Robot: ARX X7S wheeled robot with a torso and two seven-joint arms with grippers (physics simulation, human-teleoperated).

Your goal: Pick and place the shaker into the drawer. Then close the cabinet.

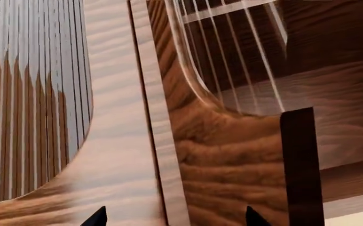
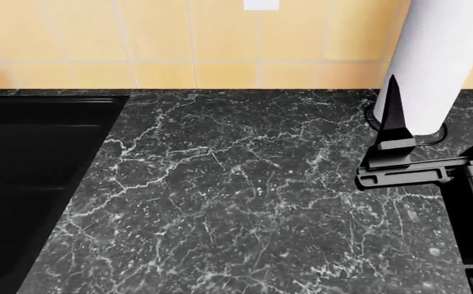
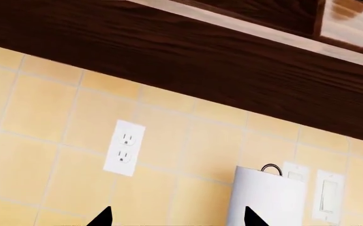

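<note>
The right gripper (image 3: pixel 175 220) is open with nothing in it, held up over the right edge of the counter (image 2: pixel 220 184), near the paper roll (image 2: pixel 441 61) at the back right corner. The left gripper (image 1: pixel 175 220) is open too, close to a wooden door (image 1: pixel 232 165) with a black handle (image 1: pixel 301 165). I cannot see the shaker or the drawer anywhere, so I think it is best to look around slowly first, with both grippers open.

No legible text, labels or numbers anywhere.
</note>
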